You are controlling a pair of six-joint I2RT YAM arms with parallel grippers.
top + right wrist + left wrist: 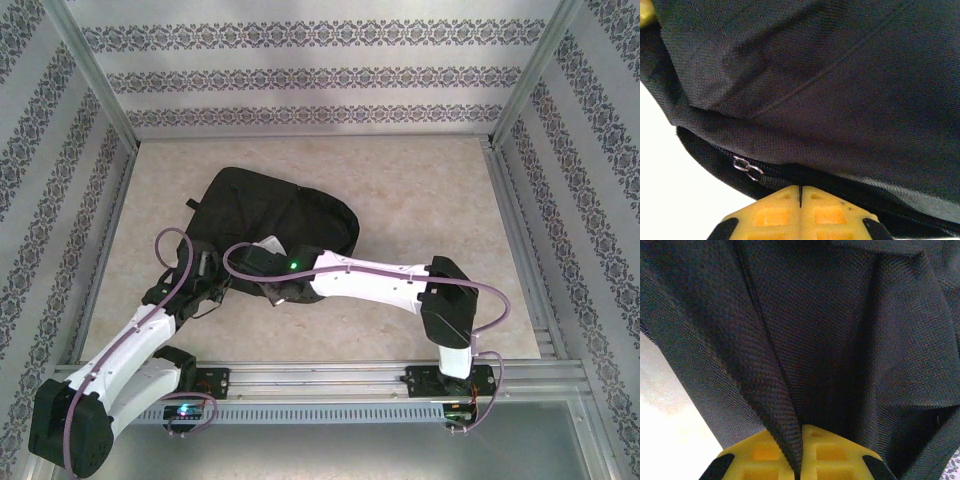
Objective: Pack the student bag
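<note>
"Fingers on the left arm: how do they stand?"

"The left fingers are yellow, and they pinch a fold of black woven cloth that runs down between the two pads. That cloth belongs to the student bag."

"And the other pair?"

"The right fingers are pressed together, pad against pad, with only a thin dark seam between them. I see no cloth in that seam. Their tips lie right at the bag's zip; whether they touch it I cannot tell."

"Anything close to those tips?"

"A small metal link hangs on the zip, just beside the tips, with black fabric bulging above it."

"Where does the bag itself lie?"

"On the beige desk, left of the middle, slumped and creased, its near edge turned toward the arms. The left arm rises from the near left corner to the bag's near left edge. The right arm stretches leftward from its base to the middle of that same edge, and a green light glows at its wrist."

"And around the desk?"

"Walls papered in patterned stripes stand on three sides, and a metal rail runs along the near edge, carrying both bases."
</note>
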